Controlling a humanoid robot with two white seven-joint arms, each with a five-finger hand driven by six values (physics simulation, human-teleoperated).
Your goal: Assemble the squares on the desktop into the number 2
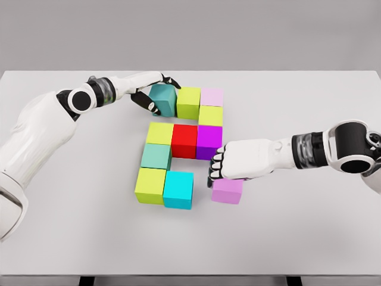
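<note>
On table (71, 238): left hand (156, 94) grips teal cube (164, 99); right hand (229, 161) on pink cube (228, 190).

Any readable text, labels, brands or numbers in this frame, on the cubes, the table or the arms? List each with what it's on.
None. The cubes are plain coloured faces, for example the red cube and the teal cube in the left hand. The table and both arms carry no print either; the right hand is on the pink cube.

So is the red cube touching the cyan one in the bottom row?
No, the red cube sits in the middle row, apart from the cyan cube.
</note>
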